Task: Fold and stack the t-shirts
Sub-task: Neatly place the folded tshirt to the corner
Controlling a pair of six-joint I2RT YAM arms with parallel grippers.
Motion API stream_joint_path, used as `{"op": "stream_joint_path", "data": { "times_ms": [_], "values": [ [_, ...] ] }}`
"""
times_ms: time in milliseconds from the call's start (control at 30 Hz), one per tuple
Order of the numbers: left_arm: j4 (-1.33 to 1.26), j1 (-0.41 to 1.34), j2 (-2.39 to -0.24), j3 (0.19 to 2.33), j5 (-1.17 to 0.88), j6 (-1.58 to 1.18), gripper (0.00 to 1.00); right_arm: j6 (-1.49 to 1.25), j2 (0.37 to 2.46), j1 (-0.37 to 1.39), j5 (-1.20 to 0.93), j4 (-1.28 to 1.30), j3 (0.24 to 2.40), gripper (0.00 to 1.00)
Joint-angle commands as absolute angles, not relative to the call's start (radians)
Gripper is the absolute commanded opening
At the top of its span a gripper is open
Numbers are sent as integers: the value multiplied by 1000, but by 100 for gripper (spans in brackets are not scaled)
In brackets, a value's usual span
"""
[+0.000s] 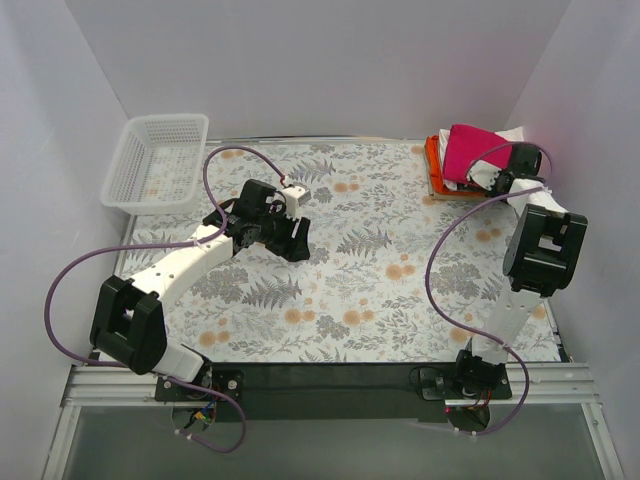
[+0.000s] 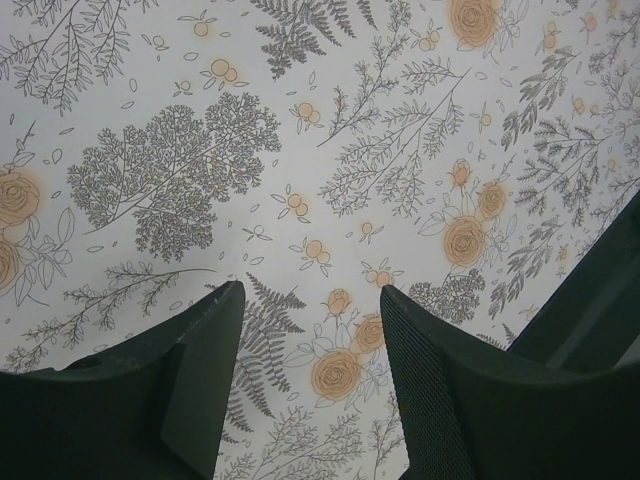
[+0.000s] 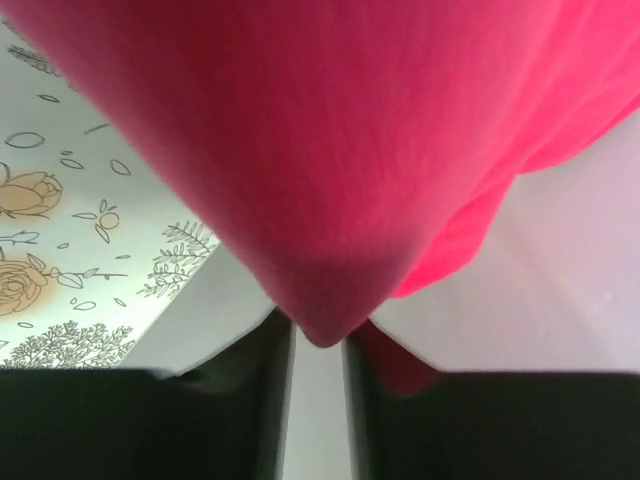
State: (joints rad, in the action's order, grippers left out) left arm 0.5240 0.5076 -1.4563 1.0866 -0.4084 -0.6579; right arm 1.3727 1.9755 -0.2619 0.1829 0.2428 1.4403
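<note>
Right wrist view: the right pincer (image 3: 320, 326) pinches the crimson-pink t-shirt (image 3: 350, 150); the left pincer (image 2: 310, 290) hangs spread above the surface (image 2: 300, 120).

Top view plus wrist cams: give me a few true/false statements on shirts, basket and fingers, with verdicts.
1. The left fingers hold a shirt. False: they stand apart over the bare patterned table with nothing between them.
2. Cloth of the crimson-pink t-shirt runs down between the right fingers. True.
3. The orange t-shirt lies in the basket. False: no shirt shows in the basket; the orange one is low in the pile in the far right corner.
4. The crimson-pink t-shirt is on top of that pile. True.
5. The basket sits at the far left corner of the table. True.
</note>
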Motion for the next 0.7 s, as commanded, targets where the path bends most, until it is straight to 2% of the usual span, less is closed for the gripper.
{"op": "stream_joint_path", "data": {
  "times_ms": [0, 67, 133, 233, 267, 300, 400, 567, 667],
  "values": [
    [540, 499, -1430, 1109, -408, -661, 54, 1442, 1895, -270, 207, 183, 1439, 36],
    [554, 488, -1424, 1132, -440, -667, 55, 1419, 1850, -270, 189, 189, 1442, 45],
    [558, 468, -1408, 1144, -469, -679, 71, 1390, 1801, -267, 113, 274, 1462, 53],
    [561, 439, -1385, 1163, -534, -704, 73, 1286, 1724, -249, 28, 441, 1514, 66],
    [558, 410, -1381, 1167, -560, -725, 85, 1202, 1698, -245, 8, 492, 1570, 71],
    [560, 393, -1375, 1169, -605, -735, 91, 1156, 1687, -244, -36, 541, 1601, 77],
    [555, 322, -1365, 1183, -643, -788, 93, 952, 1660, -238, -147, 695, 1704, 98],
    [652, 178, -1405, 1261, -689, -818, 94, 692, 1641, -180, -325, 871, 1789, 98],
    [684, 72, -1424, 1278, -718, -813, 94, 537, 1625, -127, -394, 880, 1764, 98]
  ]
}}
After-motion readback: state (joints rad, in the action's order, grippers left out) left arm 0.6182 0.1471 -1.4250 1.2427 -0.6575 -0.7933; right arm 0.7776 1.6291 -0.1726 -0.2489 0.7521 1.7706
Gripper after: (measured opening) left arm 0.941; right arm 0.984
